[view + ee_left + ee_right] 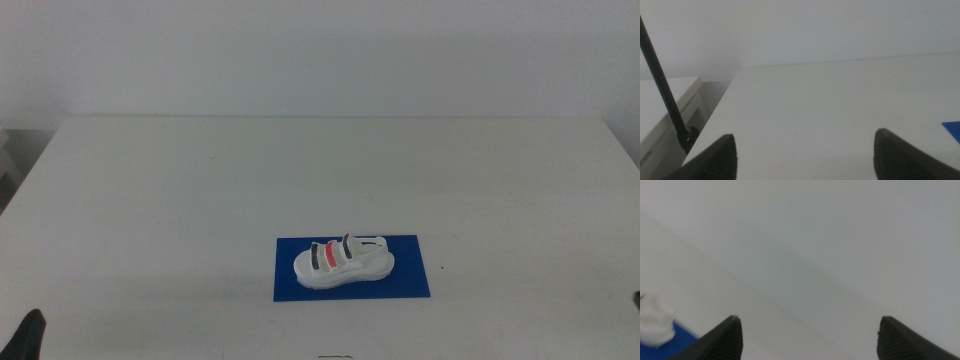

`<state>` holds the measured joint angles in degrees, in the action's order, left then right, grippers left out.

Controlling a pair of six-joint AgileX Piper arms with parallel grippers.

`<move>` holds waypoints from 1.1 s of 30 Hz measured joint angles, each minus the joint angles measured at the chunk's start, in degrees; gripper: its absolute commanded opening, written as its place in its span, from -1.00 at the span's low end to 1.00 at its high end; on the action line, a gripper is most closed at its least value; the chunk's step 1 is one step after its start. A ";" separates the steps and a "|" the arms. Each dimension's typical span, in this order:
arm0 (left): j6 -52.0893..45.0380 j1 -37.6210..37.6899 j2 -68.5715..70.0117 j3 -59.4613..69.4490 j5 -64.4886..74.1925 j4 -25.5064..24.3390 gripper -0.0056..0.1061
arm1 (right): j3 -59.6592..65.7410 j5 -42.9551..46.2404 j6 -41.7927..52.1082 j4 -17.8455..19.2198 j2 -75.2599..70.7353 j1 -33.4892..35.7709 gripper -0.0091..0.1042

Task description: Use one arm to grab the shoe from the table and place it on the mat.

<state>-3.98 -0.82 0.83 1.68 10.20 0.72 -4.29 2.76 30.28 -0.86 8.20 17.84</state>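
Observation:
The white shoe (343, 261) with two dark straps and a red one between them lies on the deep blue mat (415, 283), at the front middle of the white table (300, 170). Both arms are out of the way. My left gripper (805, 155) is open and empty at the table's front left; a dark tip shows in the middle view (30, 335). A corner of the mat (952, 129) shows in the left wrist view. My right gripper (807, 337) is open and empty at the front right. The right wrist view shows part of the shoe (655, 325) on the mat (680, 340).
A white cabinet or shelf (665, 110) and a thin black rod (665, 95) stand off the table's left edge. The white wall (320, 50) rises behind the table's far edge.

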 measured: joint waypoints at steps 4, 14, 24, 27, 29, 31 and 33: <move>0.00 0.00 0.00 0.00 0.00 0.00 0.78 | 1.57 0.07 0.19 0.50 -6.25 -0.04 0.65; 0.00 0.00 0.00 0.00 0.00 0.00 0.78 | 5.79 -8.47 0.24 0.86 -8.73 -0.04 0.65; 0.00 0.00 0.00 0.00 0.00 0.00 0.78 | 5.96 -14.00 0.24 0.86 -8.73 -0.04 0.65; 0.00 0.00 0.00 0.00 0.00 0.00 0.78 | 5.96 -14.07 0.24 0.86 -8.73 -0.67 0.65; 0.00 0.00 0.00 0.00 0.00 0.00 0.78 | 5.96 -14.00 -0.94 0.86 -8.73 -2.36 0.65; 0.00 0.00 0.00 0.00 0.00 0.00 0.78 | 5.96 -13.68 -5.42 0.86 -8.73 -4.78 0.65; 0.00 0.00 0.00 0.00 0.00 0.00 0.78 | 5.96 -13.68 -11.33 0.86 -8.73 -7.15 0.65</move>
<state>-3.98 -0.82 0.83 1.68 10.20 0.72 1.67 -10.92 18.95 0.00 -0.53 10.69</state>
